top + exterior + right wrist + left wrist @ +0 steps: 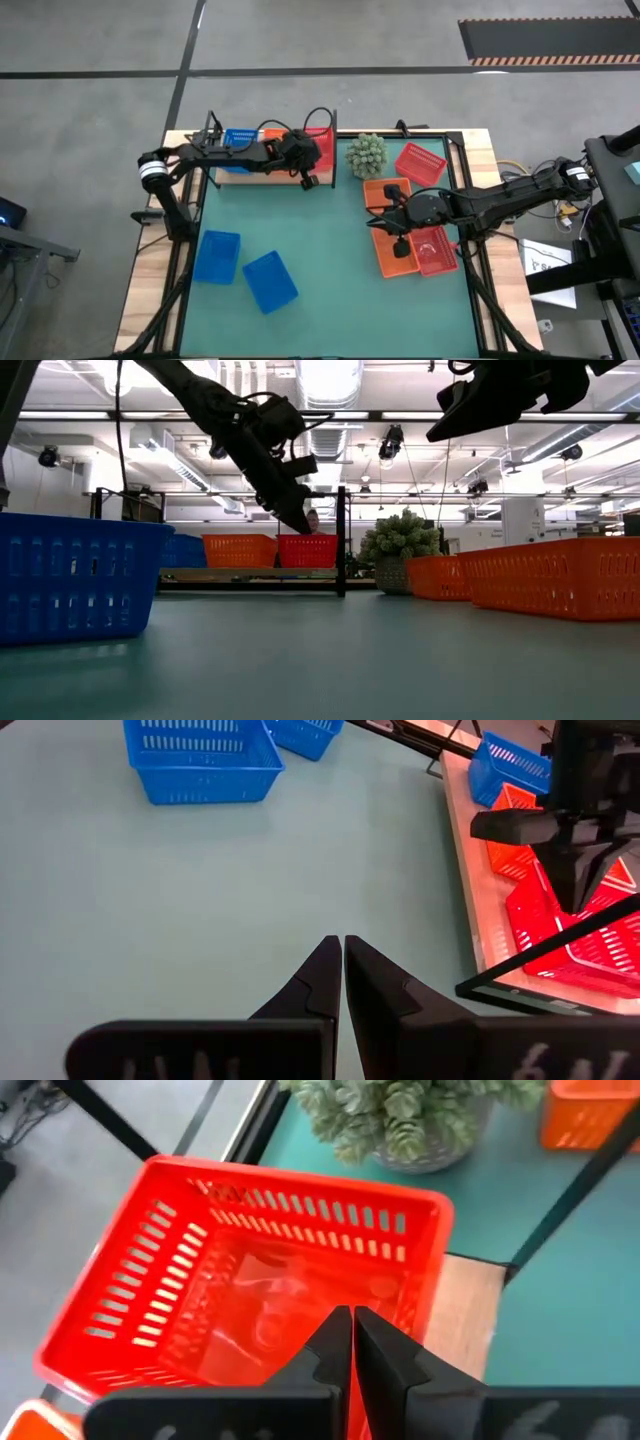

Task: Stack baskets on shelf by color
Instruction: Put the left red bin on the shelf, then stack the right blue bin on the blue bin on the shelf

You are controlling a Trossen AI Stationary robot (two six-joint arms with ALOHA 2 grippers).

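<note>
Nine baskets were counted, three of each colour, and one shelf point(255, 177).

Blue baskets numbered three: one blue basket point(238, 138) sat on the shelf, and two more, a second blue basket point(216, 256) and a third blue basket point(270, 281), lay well apart from the shelf.

Orange baskets numbered three: one orange basket point(238, 550) on the shelf, and a second orange basket point(376, 190) and a third orange basket point(390, 262) away from the shelf.

Red baskets numbered three: one red basket point(322, 142) on the shelf, and a second red basket point(420, 162) and a paler third red basket point(437, 252) away from the shelf.

One plant point(366, 155) stood just beside the shelf's end.
</note>
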